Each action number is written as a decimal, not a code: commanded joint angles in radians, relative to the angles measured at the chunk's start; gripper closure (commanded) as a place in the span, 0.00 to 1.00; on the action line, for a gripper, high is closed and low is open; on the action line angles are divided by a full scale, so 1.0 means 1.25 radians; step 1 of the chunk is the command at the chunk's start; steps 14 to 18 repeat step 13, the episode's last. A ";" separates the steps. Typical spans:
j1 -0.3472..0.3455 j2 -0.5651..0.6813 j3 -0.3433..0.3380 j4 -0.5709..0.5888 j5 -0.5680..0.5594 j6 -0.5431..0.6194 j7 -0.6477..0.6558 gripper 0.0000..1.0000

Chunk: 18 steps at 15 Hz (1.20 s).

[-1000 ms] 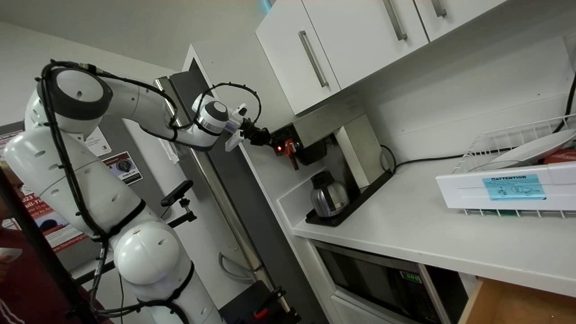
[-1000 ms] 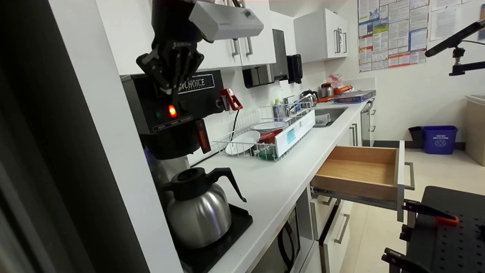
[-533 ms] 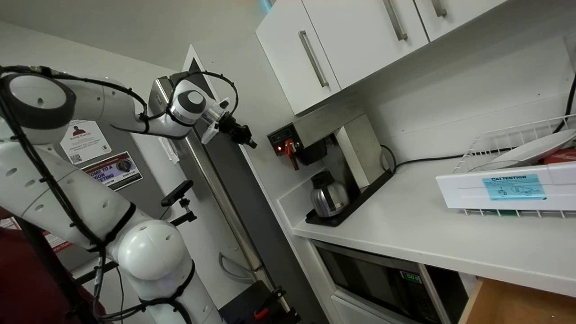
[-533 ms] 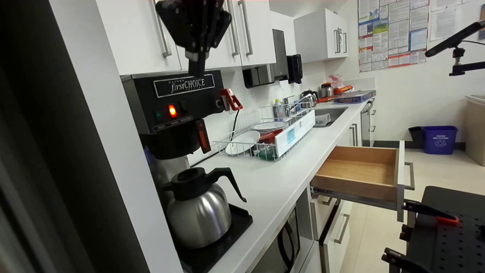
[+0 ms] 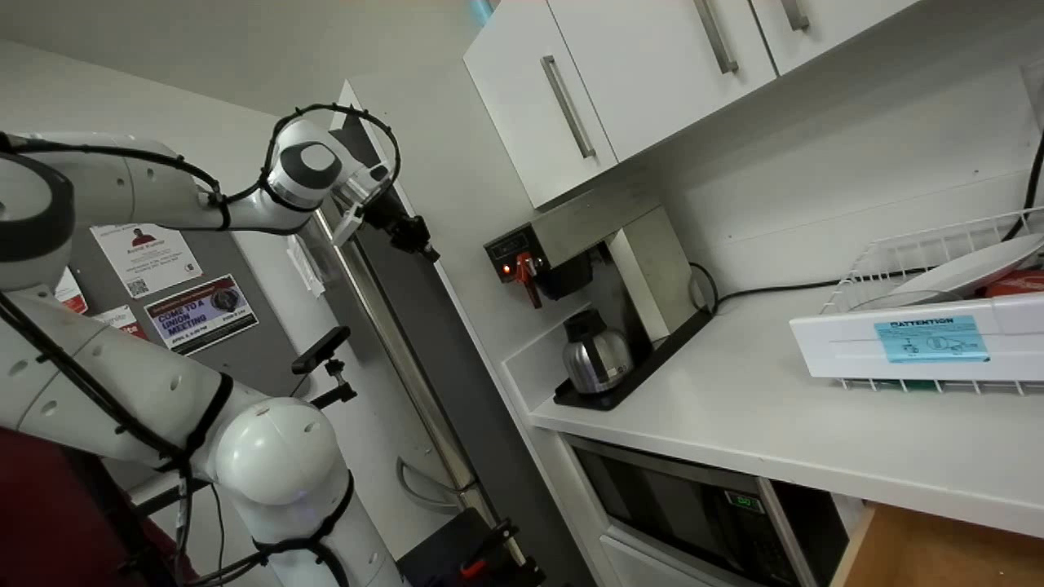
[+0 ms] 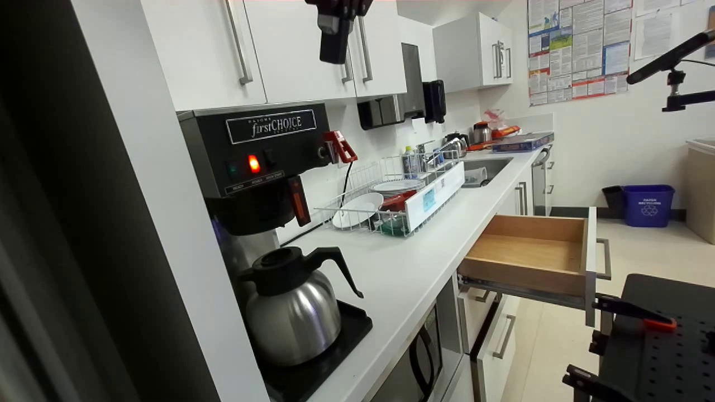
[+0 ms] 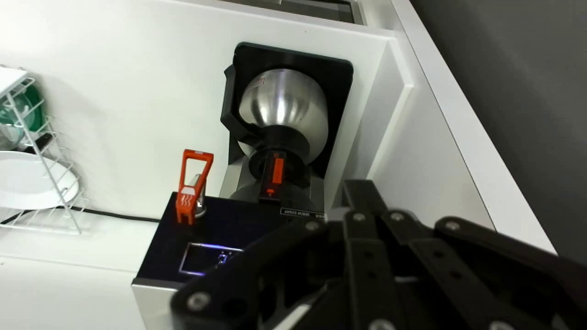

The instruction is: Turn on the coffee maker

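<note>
The coffee maker (image 6: 206,151) has a black front, a steel top and red handles, and shows in both exterior views (image 5: 589,228) and the wrist view (image 7: 247,222). An orange light (image 6: 254,163) glows on its front panel beside a dark switch (image 6: 270,158). Its steel carafe (image 6: 293,324) with black lid and handle stands on the black base, also in the wrist view (image 7: 289,98). My gripper (image 5: 431,254) is apart from the machine, in front of it and near the fridge. In the wrist view the fingertips (image 7: 365,198) are together with nothing visible between them.
A white dish rack (image 6: 435,192) with plates stands on the counter (image 6: 380,273). White upper cabinets (image 5: 652,73) hang above the machine. A tall white panel (image 6: 162,195) stands beside it. An open drawer (image 6: 528,251) juts out below the counter, near a microwave (image 5: 677,497).
My gripper has drawn back from the coffee maker's front panel, up and toward the fridge. The panel with its lit orange light is now uncovered. The machine and carafe have not moved.
</note>
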<state>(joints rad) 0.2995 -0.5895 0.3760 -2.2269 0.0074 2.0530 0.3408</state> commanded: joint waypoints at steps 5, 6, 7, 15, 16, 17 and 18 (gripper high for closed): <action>0.004 -0.023 -0.025 -0.029 0.036 -0.015 -0.052 1.00; 0.003 -0.023 -0.026 -0.031 0.037 -0.014 -0.054 1.00; 0.003 -0.023 -0.027 -0.033 0.035 -0.013 -0.057 1.00; 0.004 -0.020 -0.025 -0.036 0.034 -0.010 -0.064 1.00; 0.004 -0.020 -0.025 -0.036 0.034 -0.010 -0.064 1.00; 0.004 -0.020 -0.025 -0.036 0.034 -0.010 -0.064 1.00; 0.004 -0.020 -0.025 -0.036 0.034 -0.010 -0.064 1.00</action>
